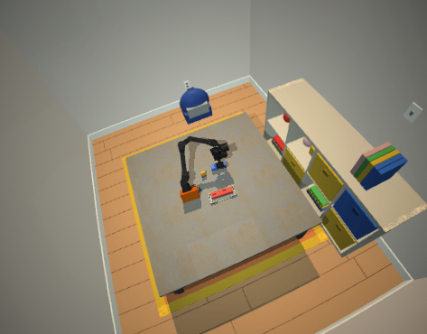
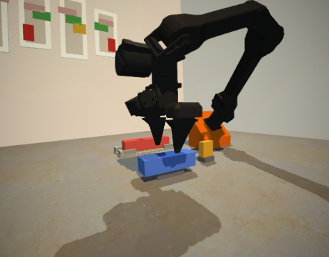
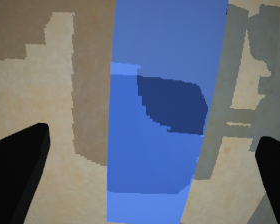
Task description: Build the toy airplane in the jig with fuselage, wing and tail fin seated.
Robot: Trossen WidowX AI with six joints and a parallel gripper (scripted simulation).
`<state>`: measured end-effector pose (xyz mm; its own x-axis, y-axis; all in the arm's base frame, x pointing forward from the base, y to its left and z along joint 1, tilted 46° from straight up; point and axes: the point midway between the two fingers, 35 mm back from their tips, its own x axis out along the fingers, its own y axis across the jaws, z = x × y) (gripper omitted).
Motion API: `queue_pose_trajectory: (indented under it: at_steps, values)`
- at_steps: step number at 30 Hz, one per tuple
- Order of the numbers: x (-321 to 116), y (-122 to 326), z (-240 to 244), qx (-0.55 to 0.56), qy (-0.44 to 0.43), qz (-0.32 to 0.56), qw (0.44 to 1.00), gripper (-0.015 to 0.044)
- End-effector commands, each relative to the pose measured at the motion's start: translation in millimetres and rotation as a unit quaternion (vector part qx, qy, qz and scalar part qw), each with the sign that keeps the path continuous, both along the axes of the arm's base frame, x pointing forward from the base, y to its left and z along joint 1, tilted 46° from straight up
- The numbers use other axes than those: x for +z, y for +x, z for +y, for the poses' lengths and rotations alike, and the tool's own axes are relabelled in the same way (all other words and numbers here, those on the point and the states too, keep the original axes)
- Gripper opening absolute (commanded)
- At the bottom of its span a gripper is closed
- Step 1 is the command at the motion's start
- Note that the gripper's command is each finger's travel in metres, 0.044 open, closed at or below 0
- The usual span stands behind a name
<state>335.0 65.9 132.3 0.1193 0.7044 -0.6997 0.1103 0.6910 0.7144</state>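
Observation:
The red fuselage (image 1: 222,193) (image 2: 145,142) lies in the pale cradle (image 2: 127,153), which stands on the table; it looks flat. The blue wing (image 1: 214,167) (image 2: 156,165) (image 3: 146,165) is a long block lying level on a low grey support. The yellow tail fin (image 1: 203,173) (image 2: 206,148) stands upright on a small grey base. My gripper (image 1: 220,163) (image 2: 167,148) (image 3: 159,141) is open and empty, pointing down just above the wing. In the wrist view its fingers are on either side of the wing, with a gap on each side. The wing's tab is hidden.
The orange arm base (image 1: 190,194) (image 2: 219,137) stands behind the fin in the exterior view. The cradle with the fuselage lies beyond the wing there. The shelf unit (image 1: 348,149) and blue backpack (image 1: 195,101) stand off the table (image 1: 244,235).

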Motion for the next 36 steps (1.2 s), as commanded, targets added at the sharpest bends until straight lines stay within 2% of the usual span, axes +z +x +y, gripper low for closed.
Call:
queue_pose_trajectory:
  at_steps: [1,23,32,36]
  values:
    - [-6.2,-0.7,5.3,-0.001,0.002,0.005,1.000,0.0440]
    - [-28.6,2.3,28.8,-0.001,0.003,0.005,1.000,0.0440]
    - [-28.6,2.3,28.8,-0.001,0.003,0.005,1.000,0.0204]
    - [-28.6,2.3,28.8,-0.001,0.003,0.005,1.000,0.0177]
